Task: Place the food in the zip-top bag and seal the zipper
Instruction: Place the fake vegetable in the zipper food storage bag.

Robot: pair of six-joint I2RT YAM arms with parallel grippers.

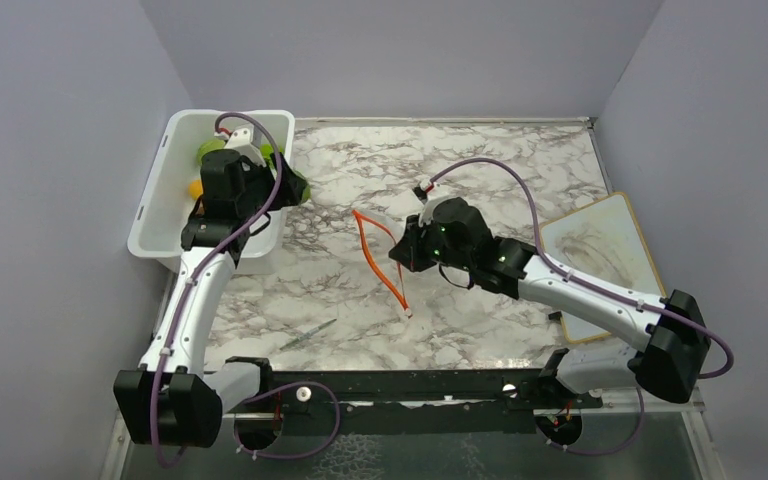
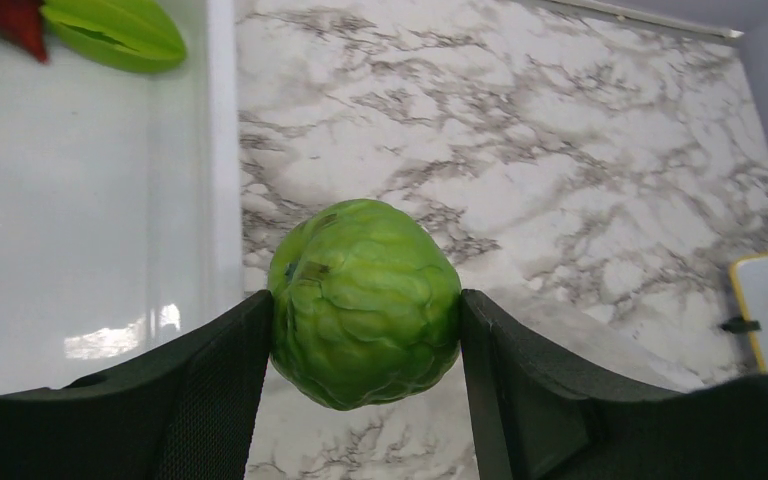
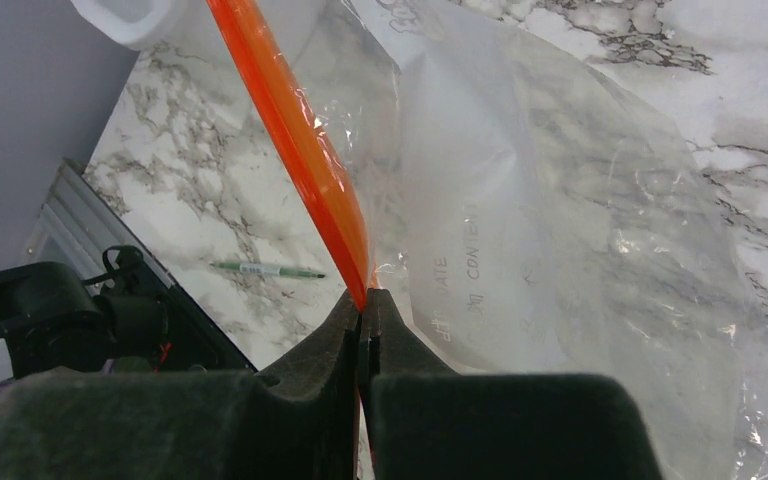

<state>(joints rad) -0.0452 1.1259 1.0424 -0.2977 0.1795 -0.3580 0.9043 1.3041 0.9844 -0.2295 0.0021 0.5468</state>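
Note:
My left gripper (image 2: 362,330) is shut on the pale green cabbage ball (image 2: 365,300) and holds it in the air beside the right rim of the white tub (image 1: 157,215); in the top view the ball (image 1: 295,187) shows at the tub's right wall. More food lies in the tub: a green piece (image 2: 115,35), a dark red piece (image 2: 10,20), a yellow-orange piece (image 1: 195,188). My right gripper (image 3: 363,305) is shut on the orange-red zipper (image 3: 295,140) of the clear zip-top bag (image 3: 560,230), holding its mouth up. The zipper (image 1: 380,260) shows mid-table, and the bag's white label patch (image 3: 460,230) faces the wrist camera.
A green pen (image 1: 308,334) lies on the marble table near the front edge, left of centre; it also shows in the right wrist view (image 3: 265,269). A yellow-rimmed board (image 1: 600,260) lies at the right. Grey walls enclose the table on three sides.

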